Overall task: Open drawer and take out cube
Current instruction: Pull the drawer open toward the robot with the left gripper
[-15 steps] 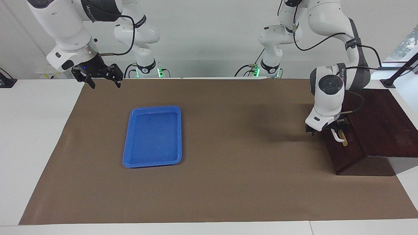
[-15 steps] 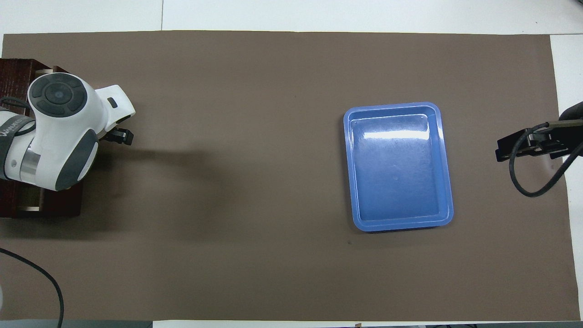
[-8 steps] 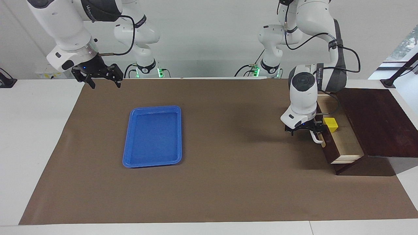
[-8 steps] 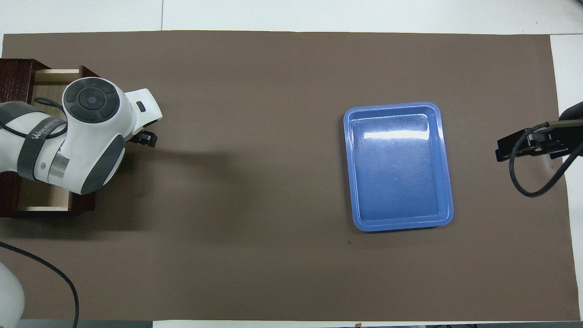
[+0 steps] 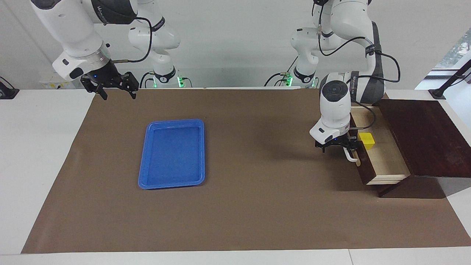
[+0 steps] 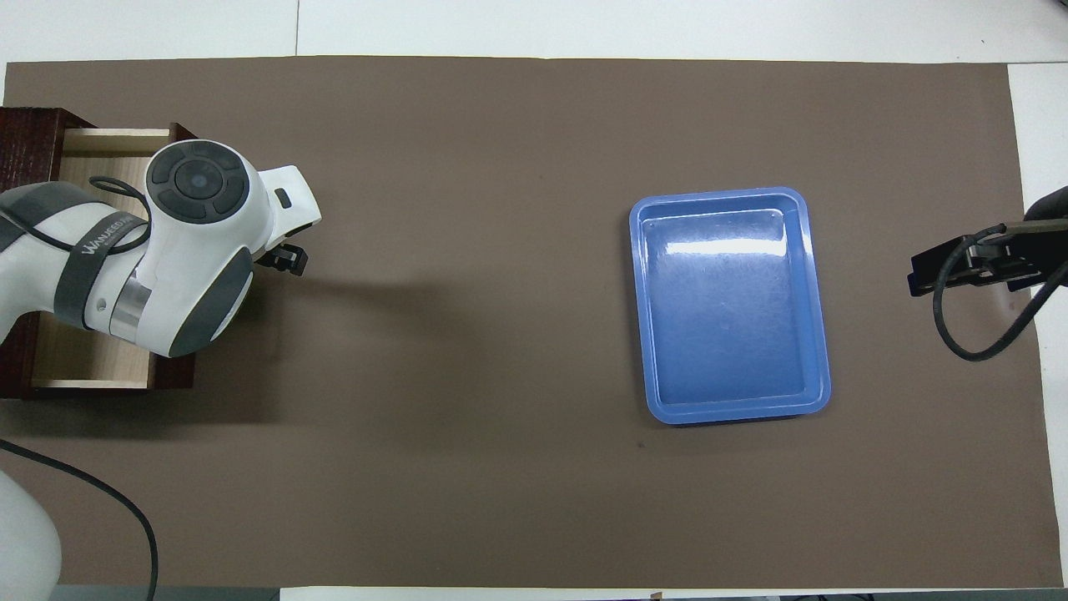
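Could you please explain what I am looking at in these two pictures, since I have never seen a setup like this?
These are two white robot arms at a table covered with a brown mat. One picture looks at the robots from across the table; the other looks down from above their own end, so the sides are swapped between them. At the left arm's end stands a dark wooden drawer, pulled open, with a small yellow cube inside. The left tool is at the drawer's white handle; whether it grips the handle I cannot tell. Toward the right arm's end lies an empty blue tray. The right tool waits, open, above the mat's edge and holds nothing.
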You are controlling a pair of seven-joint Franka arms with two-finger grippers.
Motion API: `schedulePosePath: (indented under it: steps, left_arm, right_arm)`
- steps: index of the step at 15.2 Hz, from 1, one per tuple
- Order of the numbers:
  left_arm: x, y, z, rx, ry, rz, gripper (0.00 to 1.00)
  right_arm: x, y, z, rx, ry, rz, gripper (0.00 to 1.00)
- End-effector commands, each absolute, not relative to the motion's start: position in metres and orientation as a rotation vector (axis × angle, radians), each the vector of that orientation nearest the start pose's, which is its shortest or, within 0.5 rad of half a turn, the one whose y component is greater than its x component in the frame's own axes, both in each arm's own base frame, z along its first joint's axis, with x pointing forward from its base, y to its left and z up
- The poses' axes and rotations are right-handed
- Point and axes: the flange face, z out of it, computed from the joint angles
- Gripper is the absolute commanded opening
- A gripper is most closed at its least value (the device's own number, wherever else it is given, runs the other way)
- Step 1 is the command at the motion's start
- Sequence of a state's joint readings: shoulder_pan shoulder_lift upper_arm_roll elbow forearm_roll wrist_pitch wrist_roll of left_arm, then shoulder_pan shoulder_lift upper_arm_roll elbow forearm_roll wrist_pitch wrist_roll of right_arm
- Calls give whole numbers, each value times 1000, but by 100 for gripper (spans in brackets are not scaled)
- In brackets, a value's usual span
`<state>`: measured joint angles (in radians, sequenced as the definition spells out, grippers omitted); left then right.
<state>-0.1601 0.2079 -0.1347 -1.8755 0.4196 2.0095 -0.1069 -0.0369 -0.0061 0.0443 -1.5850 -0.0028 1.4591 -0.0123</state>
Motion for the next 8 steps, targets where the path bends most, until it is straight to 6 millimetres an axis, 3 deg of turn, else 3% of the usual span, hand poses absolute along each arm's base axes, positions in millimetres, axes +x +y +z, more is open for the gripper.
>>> schedulePosePath:
  steps: [1,5,7,8]
  left_arm:
    - [590,-157,449,-2814,494,37,100]
    - [594,-154,503,-2947,368,45,100]
    - [593,-138,532,-2997,276,48,100]
    - [595,-120,543,-3018,181,36,100]
  right_arm:
    - [535,2,615,-3124,-3,178,100]
    - [536,2,614,-3124,-3,180,100]
    - [535,2,615,-3124,-3,178,100]
    - [536,2,614,-3124,-3,180,100]
